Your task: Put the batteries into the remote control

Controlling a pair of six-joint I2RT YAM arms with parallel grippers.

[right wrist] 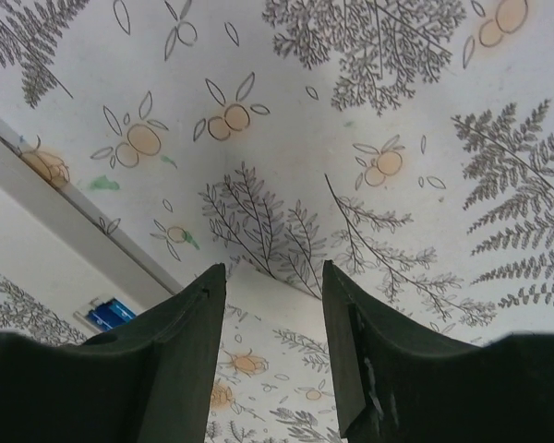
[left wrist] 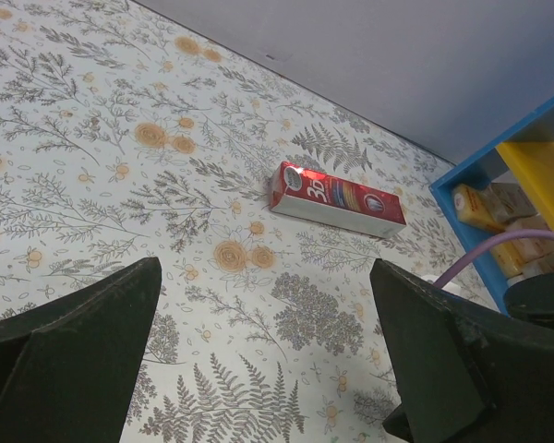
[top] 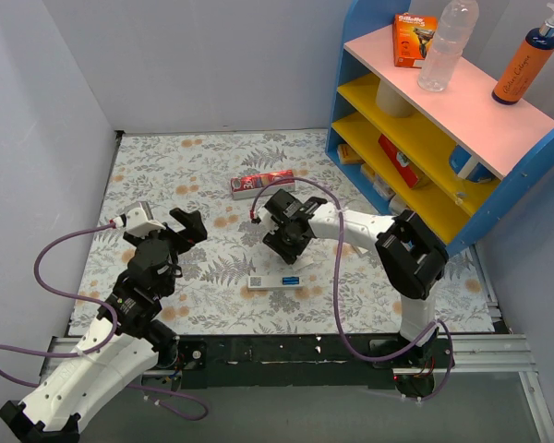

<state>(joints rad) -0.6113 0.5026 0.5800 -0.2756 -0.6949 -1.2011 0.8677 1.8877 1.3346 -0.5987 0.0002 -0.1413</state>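
The remote control [top: 275, 281] is a slim white bar lying near the front middle of the flowered cloth. A blue battery [top: 290, 278] sits in its open compartment, and in the right wrist view the battery [right wrist: 111, 314] shows in the remote control [right wrist: 37, 245] at the left. My right gripper [top: 287, 244] hangs just behind the remote, jaws parted. A small flat white piece [right wrist: 275, 309] lies on the cloth in the gap of the right gripper [right wrist: 272, 272]. My left gripper [top: 189, 226] is wide open and empty over bare cloth, and the left gripper [left wrist: 268, 369] faces the red carton.
The red carton [top: 261, 184] lies behind the right gripper, also seen as the red carton [left wrist: 337, 198]. A blue shelf unit [top: 443, 129] with yellow and pink boards stands at the right, loaded with bottles and boxes. Grey walls close off the left and back.
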